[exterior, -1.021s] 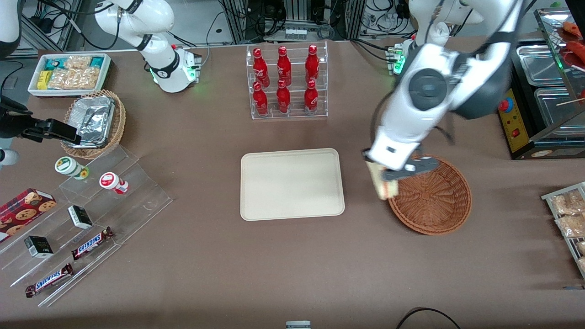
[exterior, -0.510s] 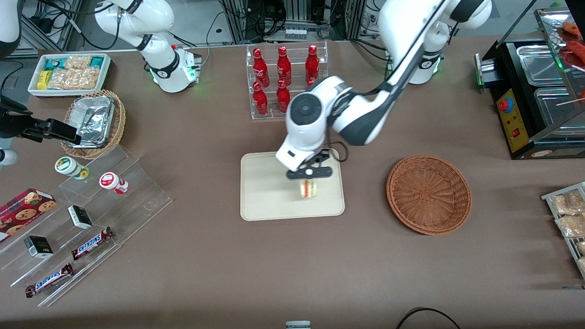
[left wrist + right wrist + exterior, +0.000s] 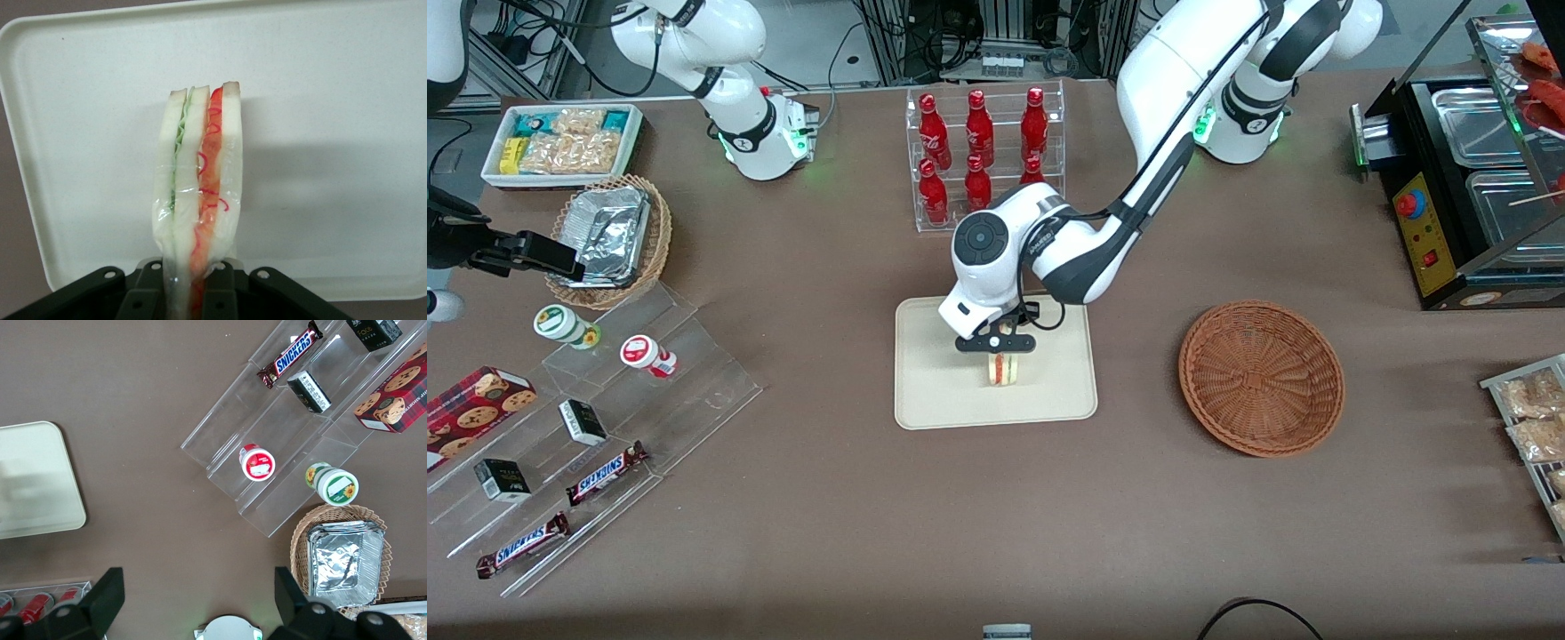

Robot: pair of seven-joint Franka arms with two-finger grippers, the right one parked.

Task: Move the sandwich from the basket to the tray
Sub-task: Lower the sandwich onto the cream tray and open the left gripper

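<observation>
My left gripper (image 3: 997, 348) is shut on the sandwich (image 3: 1001, 368), a cream bread wedge with red-orange and green filling. It holds it low over the middle of the cream-beige tray (image 3: 934, 391); I cannot tell whether it touches the tray. In the left wrist view the sandwich (image 3: 197, 187) stands on edge between the black fingers (image 3: 233, 293), in clear wrap, with the tray (image 3: 333, 133) beneath it. The reddish-brown wicker basket (image 3: 1261, 378) stands beside the tray toward the working arm's end of the table, with nothing in it.
A clear rack of red bottles (image 3: 983, 160) stands farther from the front camera than the tray. A tan basket with foil (image 3: 609, 240), a white snack bin (image 3: 560, 142) and clear steps with snacks (image 3: 587, 436) lie toward the parked arm's end. A black food warmer (image 3: 1476, 178) stands at the working arm's end.
My left gripper carried the sandwich from the basket's rim across to the tray, then shifted a little toward the parked arm's end and lowered over the tray's middle.
</observation>
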